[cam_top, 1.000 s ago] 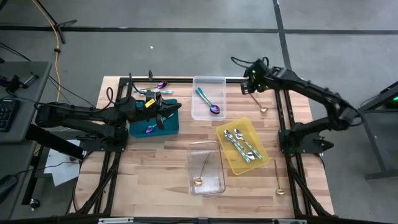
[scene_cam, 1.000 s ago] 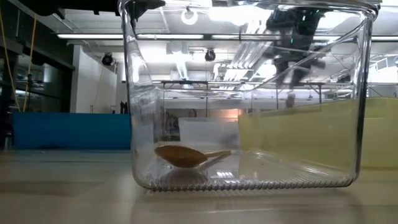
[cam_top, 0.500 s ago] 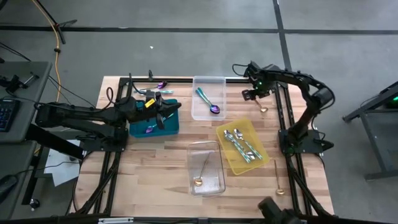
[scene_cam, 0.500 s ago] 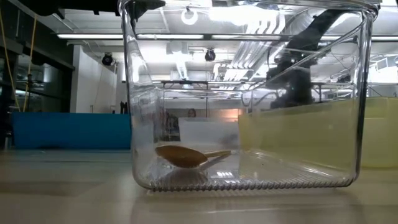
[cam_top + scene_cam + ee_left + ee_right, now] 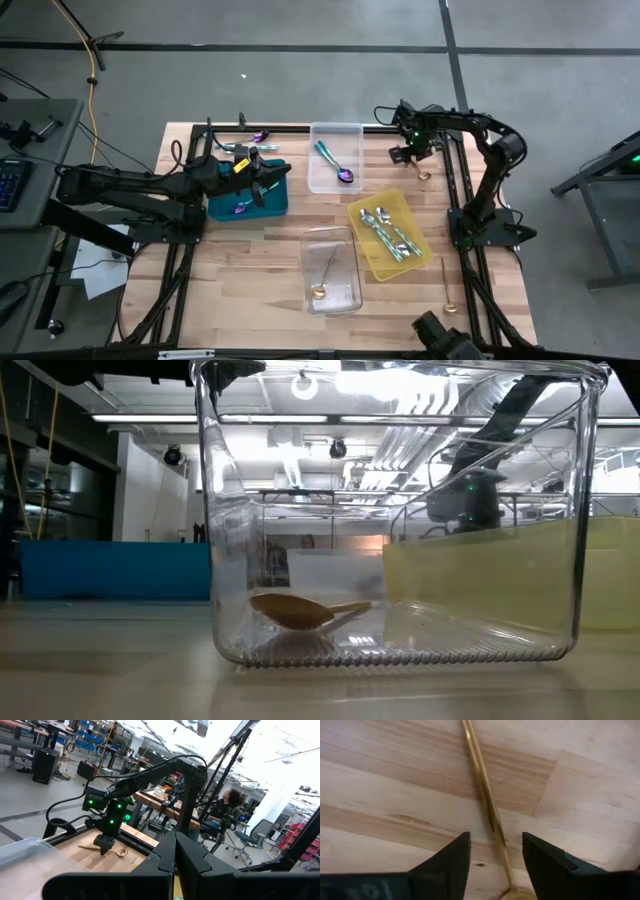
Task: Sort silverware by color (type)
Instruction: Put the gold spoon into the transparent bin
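— Spoon position? 
— Gold spoon (image 5: 485, 795) lies flat on the table (image 5: 250, 260), handle running between the right gripper (image 5: 492, 855)'s spread, empty fingers. 
— Room? 
— Table edge near; left gripper (image 5: 175, 855) clenched over the teal tray (image 5: 270, 200).

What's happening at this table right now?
The right gripper is down over a gold spoon lying on the bare table near the far right corner, fingers open either side of its handle, not yet gripping. The left gripper waits shut over the teal tray. Other silverware already lies in the trays.
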Available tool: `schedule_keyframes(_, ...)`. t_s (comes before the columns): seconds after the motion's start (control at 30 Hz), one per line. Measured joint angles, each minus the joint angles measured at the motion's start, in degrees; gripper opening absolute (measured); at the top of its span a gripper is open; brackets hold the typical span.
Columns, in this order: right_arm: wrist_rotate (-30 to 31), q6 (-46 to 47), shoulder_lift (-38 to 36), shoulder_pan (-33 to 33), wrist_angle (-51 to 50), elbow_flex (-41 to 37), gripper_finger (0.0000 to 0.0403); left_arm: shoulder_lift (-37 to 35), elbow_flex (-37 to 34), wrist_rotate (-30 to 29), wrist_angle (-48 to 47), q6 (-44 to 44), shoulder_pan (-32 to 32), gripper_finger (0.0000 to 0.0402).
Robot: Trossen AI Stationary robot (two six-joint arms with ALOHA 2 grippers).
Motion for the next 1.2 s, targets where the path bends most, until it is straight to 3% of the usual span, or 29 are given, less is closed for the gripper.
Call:
schedule_keyframes(0.33, 0.3, 0.0, -0.1, 1.4, -0.4, -0.6, 0.0011, 0.0, 0.0, -0.2, 0.0, -1.2, 0.0, 0.0)
schedule_keyframes(0.57, 2.6, -2.1, -0.4, 4.8, -1.2, -2.0, 0.0014, 0.0, 0.0, -0.2, 0.0, -1.0, 0.0, 0.0)
schedule_keyframes(0.73, 0.0, -3.2, -3.9, 6.7, -2.5, -2.7, 0.0007, 0.0, 0.0, -0.2, 0.0, -1.0, 0.0, 0.0)
schedule_keyframes(1.03, -1.0, -2.4, -23.6, 10.4, -1.6, -2.4, 0.0001, 0.0, 0.0, -0.2, 0.0, 0.2, 0.0, 0.0)
schedule_keyframes(1.2, -1.4, 2.7, -35.0, 14.6, -0.2, -2.4, 0.0001, 0.0, 0.0, -0.2, 0.0, 0.2, 0.0, 0.0)
